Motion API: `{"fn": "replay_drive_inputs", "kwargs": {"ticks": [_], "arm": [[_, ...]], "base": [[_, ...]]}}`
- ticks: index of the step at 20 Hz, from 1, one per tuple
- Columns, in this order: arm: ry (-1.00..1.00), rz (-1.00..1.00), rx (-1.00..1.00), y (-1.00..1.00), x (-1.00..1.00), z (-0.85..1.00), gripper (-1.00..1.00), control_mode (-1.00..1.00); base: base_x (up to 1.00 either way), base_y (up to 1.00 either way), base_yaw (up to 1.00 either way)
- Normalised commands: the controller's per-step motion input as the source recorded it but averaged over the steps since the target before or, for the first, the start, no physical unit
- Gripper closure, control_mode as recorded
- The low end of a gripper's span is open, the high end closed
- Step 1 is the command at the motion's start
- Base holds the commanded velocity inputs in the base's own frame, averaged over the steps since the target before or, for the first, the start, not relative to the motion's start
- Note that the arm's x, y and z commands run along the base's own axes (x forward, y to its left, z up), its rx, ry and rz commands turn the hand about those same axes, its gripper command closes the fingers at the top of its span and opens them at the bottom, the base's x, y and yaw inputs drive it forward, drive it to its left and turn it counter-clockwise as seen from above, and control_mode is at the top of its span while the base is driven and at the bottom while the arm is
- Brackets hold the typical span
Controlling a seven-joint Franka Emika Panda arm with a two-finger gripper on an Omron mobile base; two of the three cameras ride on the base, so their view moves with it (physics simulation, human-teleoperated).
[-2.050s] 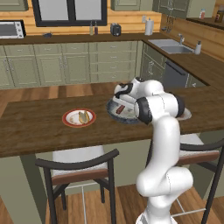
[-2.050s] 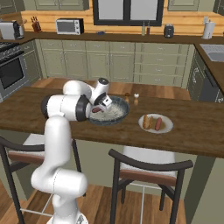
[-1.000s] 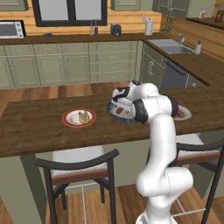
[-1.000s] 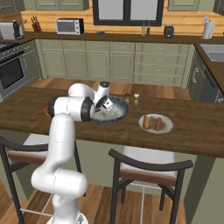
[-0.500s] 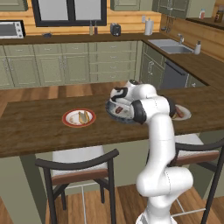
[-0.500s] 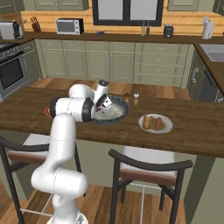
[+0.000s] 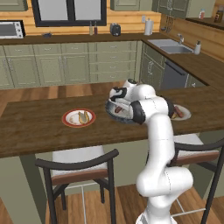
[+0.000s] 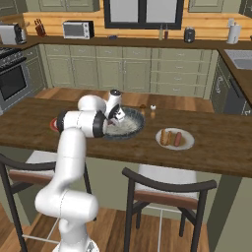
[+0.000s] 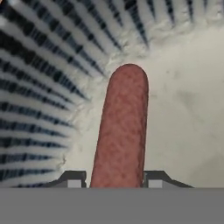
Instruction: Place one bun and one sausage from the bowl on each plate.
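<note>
The dark grey-blue bowl stands mid-counter, its pale ribbed inside close under the hand. A red-brown sausage lies in it, reaching up from between my fingertips. My gripper is down inside the bowl, shut on the sausage, with one fingertip tight against each side. A red-rimmed plate to the left carries a bun. A second plate on the bowl's other side holds a bun and a sausage.
Two dark chairs stand against the near side of the wooden counter. Small shakers sit just behind the bowl. My arm hides part of the left plate in the right base view.
The hand has sunk a little deeper into the bowl and shifted slightly over the sausage. Plates, bowl and base have stayed put.
</note>
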Motion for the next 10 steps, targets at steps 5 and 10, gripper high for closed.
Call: {"fn": "replay_drive_inputs", "kwargs": {"ticks": [5,10], "arm": [[0.0,0.06,0.0,-0.03,-0.47,0.3,1.0,-1.0],[0.0,0.09,0.0,0.13,-1.0,0.67,1.0,-1.0]], "base": [[0.0,0.0,0.0],[0.0,0.0,0.0]]}}
